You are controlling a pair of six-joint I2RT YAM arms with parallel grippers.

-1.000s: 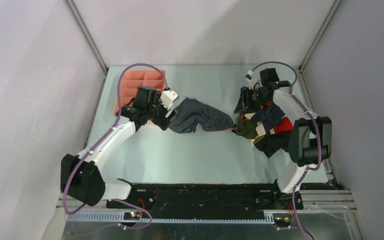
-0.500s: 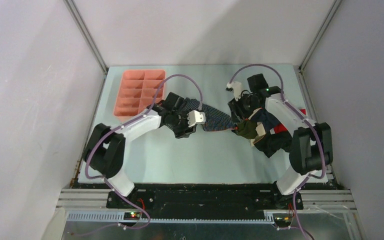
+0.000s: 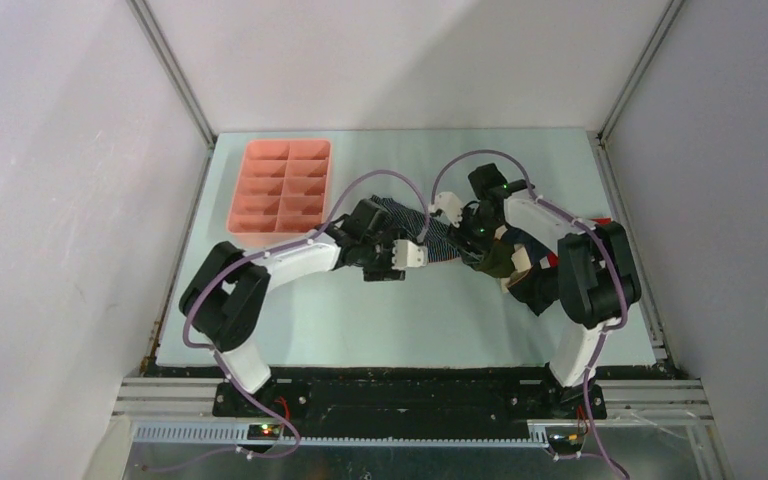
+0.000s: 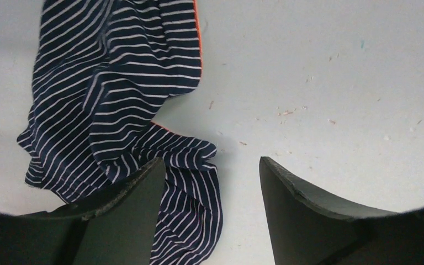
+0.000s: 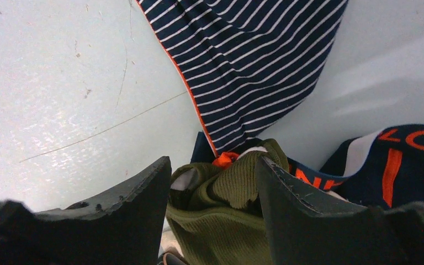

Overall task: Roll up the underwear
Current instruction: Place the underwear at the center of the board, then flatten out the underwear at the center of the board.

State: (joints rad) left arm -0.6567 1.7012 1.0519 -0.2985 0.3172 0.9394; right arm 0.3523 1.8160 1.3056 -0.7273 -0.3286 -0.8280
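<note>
The dark brief with thin white stripes [image 3: 440,247] lies crumpled at mid-table between my two grippers. In the left wrist view the striped brief [image 4: 116,99] fills the left side, and its lower fold lies between my open left fingers. My left gripper [image 4: 210,163] [image 3: 392,262] hovers just above it and holds nothing. My right gripper [image 5: 212,163] [image 3: 472,238] is open, with the olive brief [image 5: 226,221] [image 3: 495,260] bunched between its fingers. The striped brief's orange-edged end [image 5: 248,61] reaches under the olive one. A black-orange waistband [image 5: 397,160] lies to the right.
The pile of other briefs [image 3: 550,270] sits at the table's right side, under my right forearm. The pink compartmented tray [image 3: 282,185] stands at the back left. Metal frame posts rise at the back corners. Bare table [image 3: 410,320] lies in front.
My left arm swung right from the tray to above the striped brief. My right gripper moved down to the olive brief. The striped brief is now more bunched.
</note>
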